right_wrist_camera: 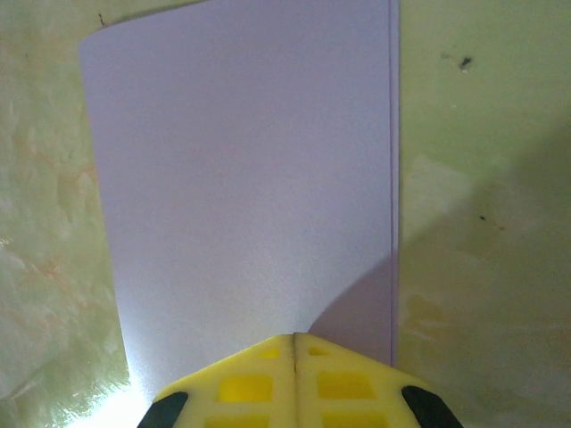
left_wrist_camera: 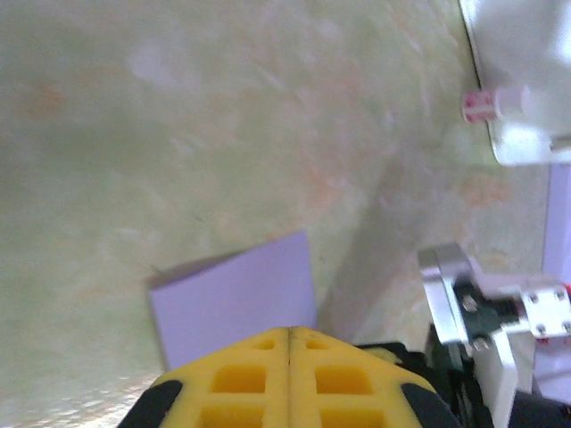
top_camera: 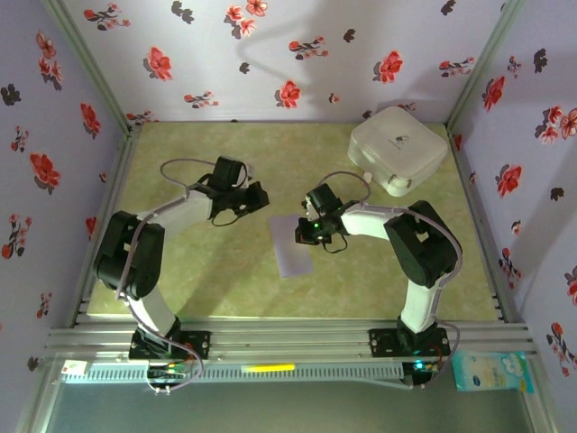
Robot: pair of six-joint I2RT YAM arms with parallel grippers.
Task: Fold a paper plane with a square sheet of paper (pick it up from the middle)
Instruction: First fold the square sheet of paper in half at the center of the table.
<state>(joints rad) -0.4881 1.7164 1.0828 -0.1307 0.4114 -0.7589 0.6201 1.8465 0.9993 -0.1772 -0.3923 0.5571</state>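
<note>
The left claw is closed tight, its two yellow fingers pressed flat together with nothing between them. In its own wrist view it hangs over the right edge of the sheet of paper. From above, the left claw sits just off the sheet's far left corner, and it does not touch.

The right claw is closed the same way, with its yellow fingers meeting along a thin seam and holding nothing. It hangs over one long edge of the sheet of paper and throws a dark wedge of shadow onto it. Whether the tips press on the paper cannot be told. From above, the right claw is over the sheet's right edge, near its far end.

The sheet of paper lies flat on the green counter, about midway between the two arms. It is pale lavender and plain, and it is longer than it is wide. In the right wrist view a second thin edge runs along one long side, like two layers lying together.

Well apart from the sheet, in the far right corner of the counter, stands a white box with rounded corners. Lavender walls printed with red flowers close in the counter on three sides
</note>
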